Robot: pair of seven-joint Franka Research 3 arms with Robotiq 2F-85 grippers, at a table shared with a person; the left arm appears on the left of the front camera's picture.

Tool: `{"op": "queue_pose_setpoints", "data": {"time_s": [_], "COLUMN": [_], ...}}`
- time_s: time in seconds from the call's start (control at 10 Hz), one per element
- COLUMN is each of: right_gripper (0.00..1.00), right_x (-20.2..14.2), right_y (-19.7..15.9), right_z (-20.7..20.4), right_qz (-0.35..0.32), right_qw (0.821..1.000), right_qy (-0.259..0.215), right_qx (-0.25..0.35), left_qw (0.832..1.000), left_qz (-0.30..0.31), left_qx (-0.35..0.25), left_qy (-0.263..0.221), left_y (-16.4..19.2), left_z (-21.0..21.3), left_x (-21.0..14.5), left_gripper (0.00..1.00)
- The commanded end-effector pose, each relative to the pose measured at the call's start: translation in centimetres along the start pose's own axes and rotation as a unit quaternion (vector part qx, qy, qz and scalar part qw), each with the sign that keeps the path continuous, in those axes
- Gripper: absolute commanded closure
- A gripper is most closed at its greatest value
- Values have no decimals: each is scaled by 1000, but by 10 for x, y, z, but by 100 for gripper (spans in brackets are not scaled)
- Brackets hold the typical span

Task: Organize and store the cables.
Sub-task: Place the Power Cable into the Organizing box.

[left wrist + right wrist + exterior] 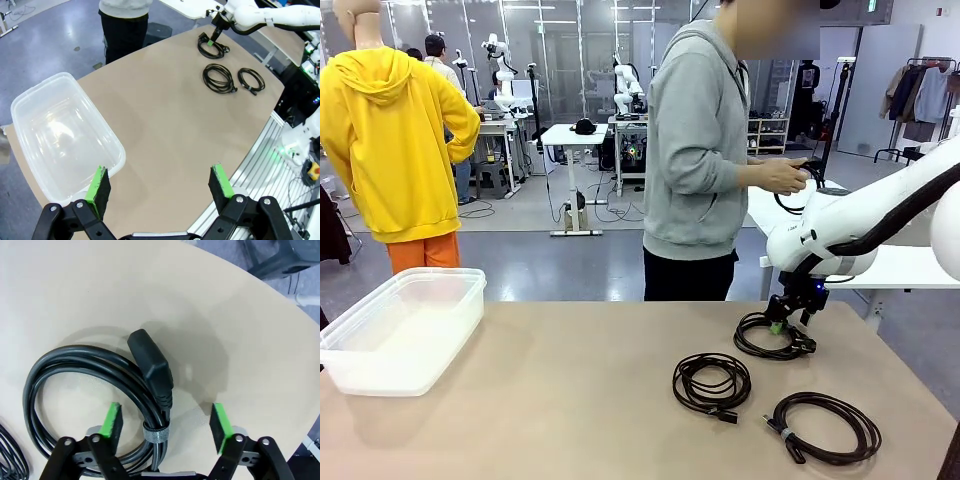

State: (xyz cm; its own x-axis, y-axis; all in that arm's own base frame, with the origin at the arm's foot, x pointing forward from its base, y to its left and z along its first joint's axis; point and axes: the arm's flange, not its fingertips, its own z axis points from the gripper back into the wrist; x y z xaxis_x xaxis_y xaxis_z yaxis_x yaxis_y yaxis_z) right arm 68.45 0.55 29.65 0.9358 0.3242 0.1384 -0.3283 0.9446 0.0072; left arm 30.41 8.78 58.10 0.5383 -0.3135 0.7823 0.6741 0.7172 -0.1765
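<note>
Cables (840,456) outside clear bin (410,360)

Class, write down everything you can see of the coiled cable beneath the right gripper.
The coiled cable is black, rubbery-looking cord wound in several round loops, bound by a grey strap. Its black plug lies across the coil. It lies flat on the table, with the right gripper straddling the strapped section, jaws open.

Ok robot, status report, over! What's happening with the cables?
Left gripper open, high near the bin. Right gripper open, astride the far cable at its tie. Two other cables nearer, clear of it.
</note>
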Motion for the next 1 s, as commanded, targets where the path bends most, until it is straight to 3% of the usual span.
{"op": "queue_pose_setpoints", "data": {"time_s": [0.0,0.1,0.2,0.3,0.7,0.9], "right_gripper": [76,100,76,100,100,100], "right_x": [7,7,8,8,9,7], "right_y": [2,1,0,0,-1,0], "right_z": [2,1,0,0,7,37], "right_qz": [-14,-17,-20,-21,-40,-60], "right_qw": [1000,1000,1000,1000,999,998], "right_qy": [9,11,14,17,21,11], "right_qx": [-6,-4,-2,-2,4,10], "left_qw": [1000,1000,1000,1000,1000,1000], "left_qz": [-4,-4,-4,-4,-4,-4], "left_qx": [-4,-4,-4,-4,-4,-4], "left_qy": [-2,-2,-2,-2,-2,-2], "left_y": [0,0,0,0,0,0], "left_z": [0,0,0,0,0,0], "left_x": [1,1,1,1,1,1], "left_gripper": [0,0,0,0,0,0]}}
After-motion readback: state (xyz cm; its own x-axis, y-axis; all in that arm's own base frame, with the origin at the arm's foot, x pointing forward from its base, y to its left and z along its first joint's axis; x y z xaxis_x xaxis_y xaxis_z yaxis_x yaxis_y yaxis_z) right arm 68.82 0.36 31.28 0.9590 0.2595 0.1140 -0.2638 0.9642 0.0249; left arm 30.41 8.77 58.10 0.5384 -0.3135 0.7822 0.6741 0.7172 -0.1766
